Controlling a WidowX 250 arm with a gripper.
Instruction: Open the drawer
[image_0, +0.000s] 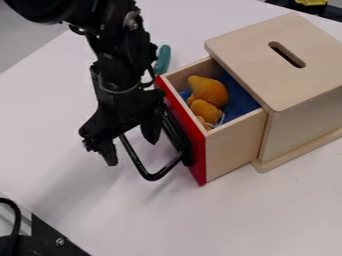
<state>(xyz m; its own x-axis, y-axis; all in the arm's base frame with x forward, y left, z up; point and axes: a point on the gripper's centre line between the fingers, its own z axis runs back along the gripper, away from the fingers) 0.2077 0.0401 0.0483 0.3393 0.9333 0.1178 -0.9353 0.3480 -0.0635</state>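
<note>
Well, right of centre in the camera view, the drawer (235, 149) stands well out of its wooden box (230, 32), so the opening looks mostly done. On its red front (190, 142) sits a black handle (151, 176), a thin loop jutting toward the lower left. The gripper (131, 149) hangs left of centre with its two fingers wide apart. The loop runs through the space between them as seen from here; whether either finger touches it, I cannot tell.

The drawer's walls look like plain light wood, stiff and probably not heavy. Inside lie a soft-looking blue cloth (240, 100) and some orange-yellow pieces (208, 91), which should add little weight but might shift with a jerk. The handle looks hard and smooth, perhaps slippery, so its outer bar is the place to take hold, or simply to hook from the inside. Any further pull should go straight along the drawer toward the lower left of the frame; a slanted one could jam it in the box, and too long a one might draw it right out.
</note>
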